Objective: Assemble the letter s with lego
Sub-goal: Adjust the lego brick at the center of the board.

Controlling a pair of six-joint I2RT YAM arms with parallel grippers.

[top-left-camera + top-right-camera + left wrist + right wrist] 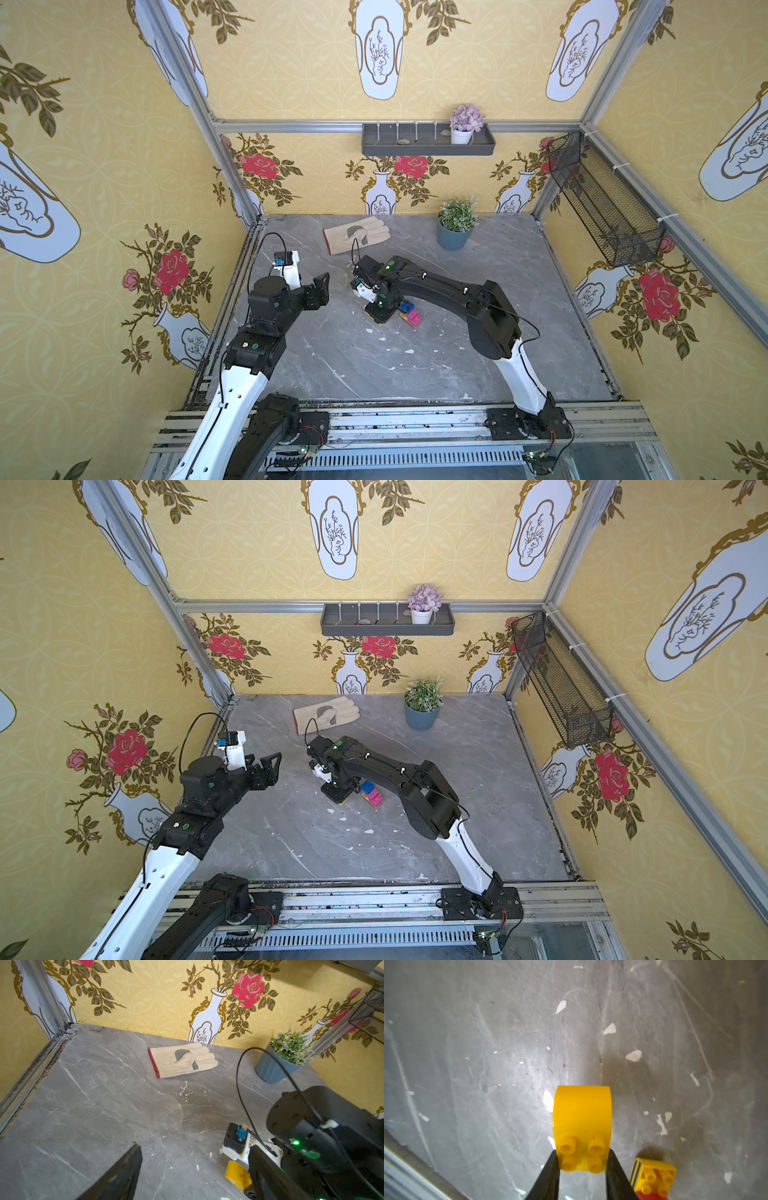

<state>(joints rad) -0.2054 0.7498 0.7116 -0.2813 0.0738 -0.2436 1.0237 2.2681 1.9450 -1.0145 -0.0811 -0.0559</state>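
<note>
- yellow curved brick (582, 1118) is clamped in the right gripper (582, 1157); jaws closed tight on its studded end, the smooth rounded end sticks out ahead.
- in a top view the right gripper (380, 313) points down near the middle of the grey marble table (374, 374). cannot tell whether the held brick touches the surface or hangs just above it.
- partial cluster (371, 793) sits just beside that gripper, on the side toward the table's right edge: blue brick (368, 787), pink brick (375, 798) and second yellow brick (654, 1178) touch one another. stacking order unclear; a second pink piece is not made out.
- left gripper (195, 1147) hovers well apart, toward the left edge of the table; jaws stand wide, nothing between them but bare table.
- step in hand, as judged: bringing the last yellow end piece to the cluster to close the s.
- next move calls for: turning the held brick to line up with the open end of the cluster, seating it flush, then letting go without nudging the loose pieces. the idle left arm could steady the cluster.
- glove (357, 235) and potted plant (455, 228) lie along the far edge, clear of the work.
- writing, brands, labels: none legible in any view.
</note>
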